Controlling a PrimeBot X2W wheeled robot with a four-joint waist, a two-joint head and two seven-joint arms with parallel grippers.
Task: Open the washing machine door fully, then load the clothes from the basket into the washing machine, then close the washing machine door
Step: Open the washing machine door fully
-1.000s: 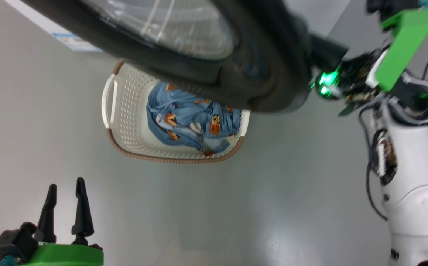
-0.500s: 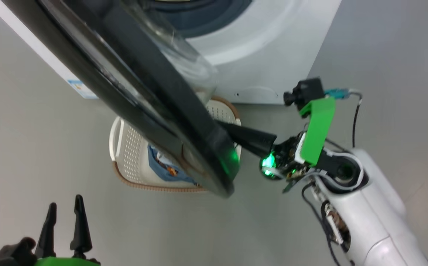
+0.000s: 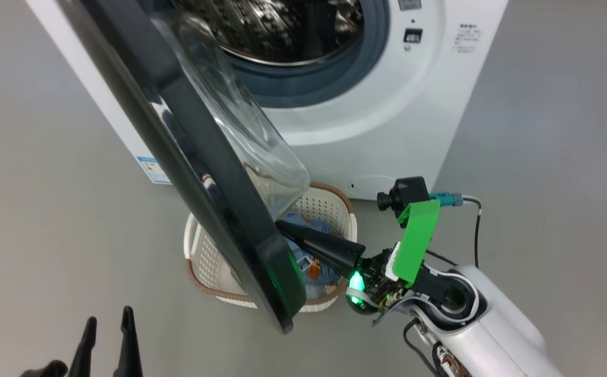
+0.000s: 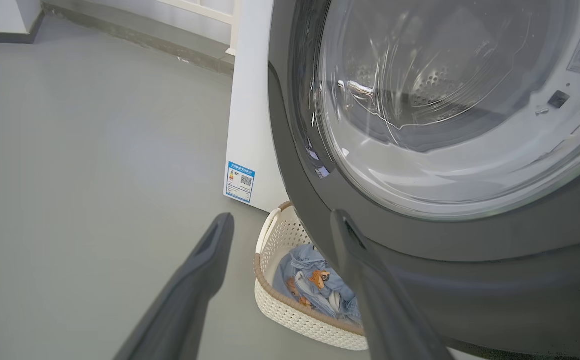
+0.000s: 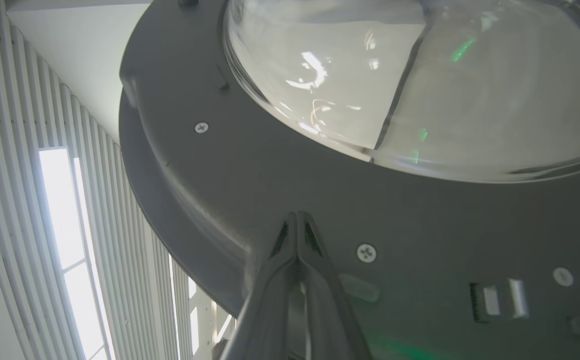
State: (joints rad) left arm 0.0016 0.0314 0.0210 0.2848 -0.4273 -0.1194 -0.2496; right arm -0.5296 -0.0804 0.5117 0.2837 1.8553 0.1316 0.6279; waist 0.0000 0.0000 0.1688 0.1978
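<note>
The washing machine (image 3: pixel 387 120) stands with its steel drum (image 3: pixel 282 26) exposed. Its black door (image 3: pixel 188 157) is swung out edge-on over the basket (image 3: pixel 329 207), the glass bowl (image 3: pixel 251 141) bulging toward the drum. My right gripper (image 3: pixel 282 226) is shut, its joined tips pressed on the door's dark grey inner face (image 5: pixel 420 225) below the bowl (image 5: pixel 420 85). Blue bear-print clothes (image 3: pixel 316 272) lie in the basket, partly hidden by the door. My left gripper (image 4: pixel 279 222) is open and empty, low and left of the door (image 4: pixel 420 240), over bare floor.
Grey floor (image 3: pixel 46 235) lies left and right of the washer. A blue label sticker (image 4: pixel 239 181) sits low on the washer's side. My white right forearm (image 3: pixel 492 324) with its green camera bracket (image 3: pixel 416 241) reaches in from the lower right.
The head camera has tilted up, bringing the drum opening into view. The door has swung further out with my shut right gripper still at its inner face. My left gripper stays open.
</note>
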